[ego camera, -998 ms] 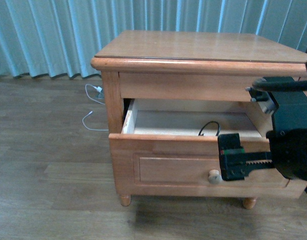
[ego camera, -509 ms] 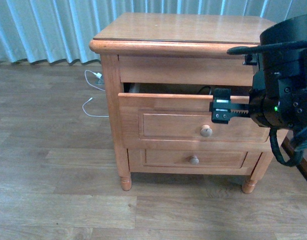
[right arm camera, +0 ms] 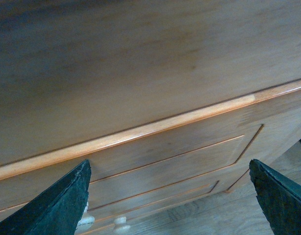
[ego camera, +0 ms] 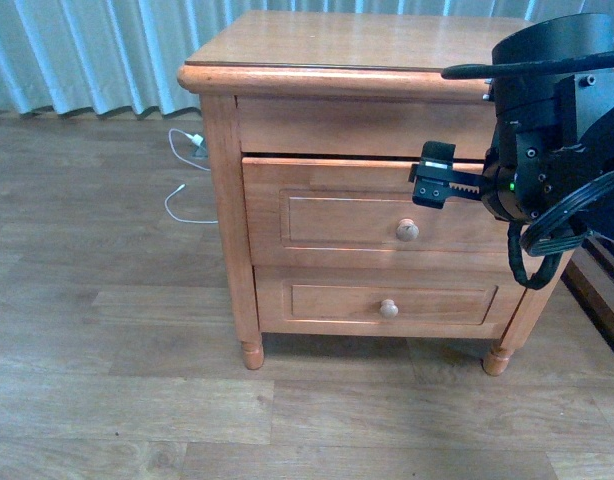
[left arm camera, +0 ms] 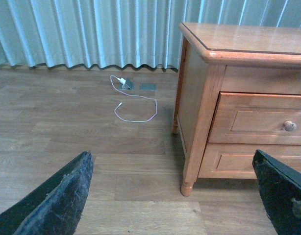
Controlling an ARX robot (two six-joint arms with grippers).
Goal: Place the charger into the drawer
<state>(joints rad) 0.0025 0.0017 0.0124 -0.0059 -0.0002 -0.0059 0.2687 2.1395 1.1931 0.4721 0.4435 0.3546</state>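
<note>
Drawer [ego camera: 372, 225], the taller of the nightstand's [ego camera: 367, 45] two, sits almost flush with the cabinet front, only a thin dark gap showing along its top edge. Its round pale knob [ego camera: 407, 230] lies just below the right fingers [ego camera: 434, 176], which are pressed up against the top rail of the drawer front. In the right wrist view both dark fingertips [right arm camera: 57, 208] stand far apart at opposite sides of the picture with nothing between them, so these fingers are spread wide and hold nothing; the rail and the recessed panel fill the space beyond them. No brand, label or readable writing shows on the nightstand or the arm; a small green light [ego camera: 513, 186] glows on the arm's dark body behind the fingers.

Charger: not visible in any view, so I cannot tell where it lies.

Below the taller drawer is the shallower drawer [ego camera: 387, 302] with a like knob [ego camera: 389, 308], fully closed. The left fingers [left arm camera: 180, 196] are also spread wide and empty in the left wrist view, hanging over the wooden floor [left arm camera: 67, 122], well apart from the nightstand's corner leg [left arm camera: 187, 187]. Far beyond them a thin white cable [left arm camera: 136, 105] loops on the floor near the pale blue curtain [left arm camera: 91, 29], ending in a small white plug [left arm camera: 122, 81].
</note>
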